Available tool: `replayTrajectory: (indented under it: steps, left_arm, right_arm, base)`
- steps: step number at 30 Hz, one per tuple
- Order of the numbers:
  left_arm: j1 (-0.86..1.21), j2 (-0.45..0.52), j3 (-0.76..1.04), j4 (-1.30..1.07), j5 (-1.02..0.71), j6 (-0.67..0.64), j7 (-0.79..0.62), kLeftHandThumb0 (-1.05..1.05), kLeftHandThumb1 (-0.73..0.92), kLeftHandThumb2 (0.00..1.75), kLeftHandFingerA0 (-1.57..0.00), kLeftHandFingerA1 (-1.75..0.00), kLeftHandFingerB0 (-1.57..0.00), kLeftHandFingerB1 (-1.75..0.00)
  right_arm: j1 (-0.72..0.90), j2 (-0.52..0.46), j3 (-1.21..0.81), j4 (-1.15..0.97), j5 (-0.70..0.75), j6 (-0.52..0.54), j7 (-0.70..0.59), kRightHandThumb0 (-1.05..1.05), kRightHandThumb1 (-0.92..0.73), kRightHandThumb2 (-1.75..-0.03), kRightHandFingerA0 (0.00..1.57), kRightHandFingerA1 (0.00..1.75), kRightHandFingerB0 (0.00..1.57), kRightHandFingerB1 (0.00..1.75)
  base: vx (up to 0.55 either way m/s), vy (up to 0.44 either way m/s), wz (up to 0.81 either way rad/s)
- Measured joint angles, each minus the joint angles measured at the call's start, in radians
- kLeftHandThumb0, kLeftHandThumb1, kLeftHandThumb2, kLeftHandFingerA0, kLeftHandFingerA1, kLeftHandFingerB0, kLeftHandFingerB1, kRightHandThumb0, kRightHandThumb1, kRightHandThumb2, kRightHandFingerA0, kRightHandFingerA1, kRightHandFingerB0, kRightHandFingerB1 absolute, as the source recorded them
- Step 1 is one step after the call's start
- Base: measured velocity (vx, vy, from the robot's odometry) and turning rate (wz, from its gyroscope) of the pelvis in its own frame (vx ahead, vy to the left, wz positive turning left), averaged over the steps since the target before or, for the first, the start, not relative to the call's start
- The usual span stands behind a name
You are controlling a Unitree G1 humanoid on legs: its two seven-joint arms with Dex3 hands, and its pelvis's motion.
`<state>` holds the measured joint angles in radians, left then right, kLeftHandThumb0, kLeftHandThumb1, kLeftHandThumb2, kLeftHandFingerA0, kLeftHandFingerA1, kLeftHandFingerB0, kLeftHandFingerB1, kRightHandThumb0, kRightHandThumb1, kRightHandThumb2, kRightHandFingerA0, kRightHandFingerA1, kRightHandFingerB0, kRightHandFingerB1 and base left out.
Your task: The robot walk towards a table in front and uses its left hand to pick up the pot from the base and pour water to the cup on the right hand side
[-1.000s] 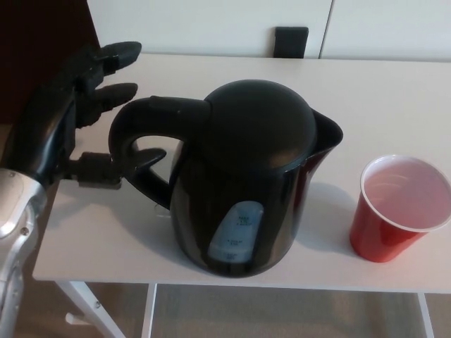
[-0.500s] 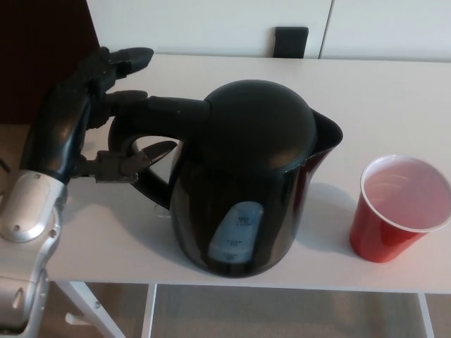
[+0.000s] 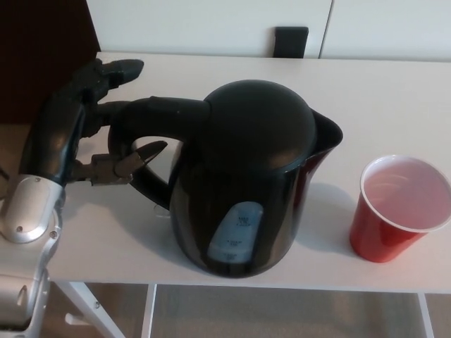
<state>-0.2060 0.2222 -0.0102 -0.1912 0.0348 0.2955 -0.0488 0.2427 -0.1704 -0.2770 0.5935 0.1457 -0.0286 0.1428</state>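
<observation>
A black electric kettle [image 3: 246,176] stands on the white table [image 3: 380,91], its handle [image 3: 141,130] pointing left and its spout right. A red plastic cup [image 3: 396,208] with a white inside stands to the kettle's right, near the table's front edge. My left hand [image 3: 77,134] is at the handle with its fingers apart: the thumb [image 3: 137,158] reaches into the handle's loop from below, and the upper fingers [image 3: 113,74] stretch above and behind the handle. The hand is open and holds nothing. The kettle's base is hidden under the kettle. My right hand does not show.
A small black box [image 3: 291,41] stands against the wall behind the table. A dark panel [image 3: 42,49] fills the upper left corner. The table's white legs [image 3: 84,303] and the floor show below its front edge.
My left hand moved right to the kettle's handle, and its thumb still reaches into the loop. Kettle and cup have not moved.
</observation>
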Motion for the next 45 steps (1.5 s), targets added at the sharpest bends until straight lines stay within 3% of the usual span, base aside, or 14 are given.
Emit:
replayTrajectory:
  steps: [9, 25, 27, 28, 31, 32, 33, 38, 39, 45]
  left_arm:
    - [-0.025, 0.003, 0.001, 0.064, 0.007, -0.005, 0.000, -0.42, 0.37, 0.64, -0.44, -0.52, -0.37, -0.46]
    - [-0.044, -0.022, -0.016, 0.090, 0.031, -0.017, 0.000, -0.45, 0.38, 0.65, -0.46, -0.50, -0.37, -0.44]
    - [-0.046, -0.026, -0.022, 0.089, 0.035, -0.018, 0.001, -0.42, 0.40, 0.64, -0.45, -0.48, -0.35, -0.43]
    - [-0.048, -0.028, -0.030, 0.089, 0.039, -0.018, 0.001, -0.33, 0.48, 0.54, -0.49, -0.43, -0.42, -0.38]
    - [-0.054, -0.032, -0.045, 0.087, 0.044, -0.019, 0.001, -0.33, 0.48, 0.54, -0.49, -0.43, -0.42, -0.38]
    - [-0.055, -0.033, -0.049, 0.087, 0.045, -0.019, 0.002, -0.17, 0.52, 0.55, -0.68, -0.97, -0.68, -0.89]
    - [-0.056, -0.033, -0.052, 0.087, 0.047, -0.019, 0.002, -0.16, 0.58, 0.50, -0.69, -1.61, -0.62, -1.45]
    - [-0.075, -0.033, -0.074, 0.087, 0.062, -0.019, 0.001, -0.16, 0.58, 0.50, -0.69, -1.61, -0.62, -1.45]
    - [-0.076, -0.033, -0.075, 0.087, 0.063, -0.019, 0.001, -0.11, 0.59, 0.54, -0.89, -1.75, -0.71, -1.75]
    - [-0.093, -0.020, -0.094, 0.058, 0.051, 0.014, -0.058, -0.03, 0.64, 0.54, -0.87, -1.75, -0.67, -1.75]
  right_arm:
    - [-0.039, -0.003, -0.021, 0.047, 0.024, 0.009, 0.032, -0.10, -0.43, -0.87, 0.29, 0.54, 0.20, 0.50]
    - [-0.064, -0.003, -0.033, 0.059, 0.041, 0.010, 0.047, -0.10, -0.43, -0.87, 0.38, 0.59, 0.20, 0.50]
    - [-0.066, -0.003, -0.032, 0.060, 0.040, 0.010, 0.047, -0.09, -0.43, -0.87, 0.34, 0.57, 0.20, 0.50]
    - [-0.069, -0.003, -0.032, 0.060, 0.040, 0.010, 0.047, -0.09, -0.43, -0.87, 0.35, 0.57, 0.20, 0.50]
    - [-0.077, -0.003, -0.032, 0.060, 0.041, 0.011, 0.046, -0.09, -0.43, -0.87, 0.35, 0.57, 0.20, 0.50]
    - [-0.080, -0.003, -0.032, 0.059, 0.041, 0.012, 0.046, -0.09, -0.44, -0.88, 0.37, 0.58, 0.20, 0.50]
    - [-0.082, -0.003, -0.032, 0.059, 0.041, 0.012, 0.046, -0.09, -0.44, -0.88, 0.37, 0.58, 0.20, 0.50]
    - [-0.092, -0.003, -0.032, 0.050, 0.041, 0.020, 0.044, -0.09, -0.44, -0.88, 0.37, 0.58, 0.20, 0.50]
    - [-0.093, -0.003, -0.032, 0.049, 0.041, 0.020, 0.044, -0.10, -0.43, -0.87, 0.38, 0.58, 0.22, 0.51]
    - [-0.102, -0.003, -0.031, 0.039, 0.040, 0.026, 0.038, -0.13, -0.43, -0.87, 0.37, 0.58, 0.22, 0.51]
  base:
    - [0.00, 0.000, 0.00]
    - [0.00, 0.000, 0.00]
    - [0.00, 0.000, 0.00]
    - [0.00, 0.000, 0.00]
    - [0.00, 0.000, 0.00]
    - [0.00, 0.000, 0.00]
    - [0.00, 0.000, 0.00]
    - [0.00, 0.000, 0.00]
    - [0.00, 0.000, 0.00]
    - [0.00, 0.000, 0.00]
